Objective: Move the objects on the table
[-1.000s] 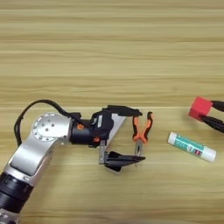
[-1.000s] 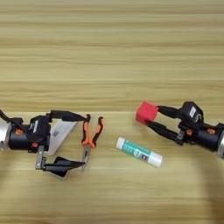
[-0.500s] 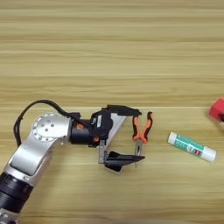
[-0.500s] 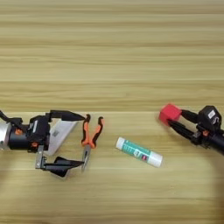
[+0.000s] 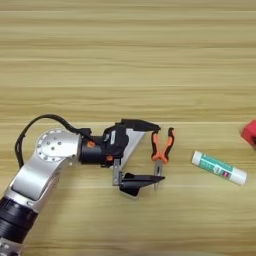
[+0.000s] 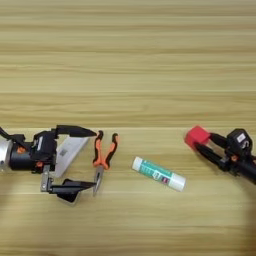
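Reaching in from the right edge, the right gripper (image 6: 200,142) pinches the small red cube (image 6: 197,136). At lower left, the left gripper (image 5: 150,152) spreads wide around the white flat device (image 5: 129,145), just beside the orange-handled pliers (image 5: 162,150). The white tube (image 6: 158,174) lies between them on the table (image 6: 128,60).

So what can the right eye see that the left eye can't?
Only the right eye view shows the right gripper, shut on the whole red cube.

Only the left eye view shows the left arm's silver elbow and forearm running down to the bottom corner; there the cube is just a red sliver at the right edge.

Both show the left gripper, open around the white flat device, the orange-handled pliers, the white tube with green label, and the wooden table.
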Action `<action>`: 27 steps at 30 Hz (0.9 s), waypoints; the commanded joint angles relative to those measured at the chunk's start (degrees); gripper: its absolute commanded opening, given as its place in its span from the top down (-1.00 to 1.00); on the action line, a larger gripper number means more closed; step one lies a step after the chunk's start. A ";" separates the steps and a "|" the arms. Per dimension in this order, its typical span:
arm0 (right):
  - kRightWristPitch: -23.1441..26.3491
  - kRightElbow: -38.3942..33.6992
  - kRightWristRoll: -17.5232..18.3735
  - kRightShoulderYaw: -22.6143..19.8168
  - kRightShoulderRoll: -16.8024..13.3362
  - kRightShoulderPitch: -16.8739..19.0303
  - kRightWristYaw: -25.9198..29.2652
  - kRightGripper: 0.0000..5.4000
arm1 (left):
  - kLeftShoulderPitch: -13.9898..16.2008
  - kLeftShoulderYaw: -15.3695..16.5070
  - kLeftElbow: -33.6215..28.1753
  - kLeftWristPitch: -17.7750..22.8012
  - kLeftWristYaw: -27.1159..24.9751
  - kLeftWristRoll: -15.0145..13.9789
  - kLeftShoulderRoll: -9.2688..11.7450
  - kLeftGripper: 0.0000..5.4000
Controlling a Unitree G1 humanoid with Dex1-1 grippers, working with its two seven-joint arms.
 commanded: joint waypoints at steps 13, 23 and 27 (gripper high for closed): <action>-4.04 6.85 -2.36 1.28 0.85 -1.63 1.30 0.08 | 0.34 1.58 0.74 -1.27 0.95 0.31 -0.05 -1.00; -3.70 5.67 -2.01 0.76 0.72 -1.54 1.86 -0.29 | 0.49 1.55 0.91 -1.50 1.42 0.22 -0.04 -1.00; -3.39 4.93 -1.74 0.60 0.78 -1.56 1.88 -0.46 | 0.49 1.57 1.02 -1.57 1.46 0.22 -0.05 -1.00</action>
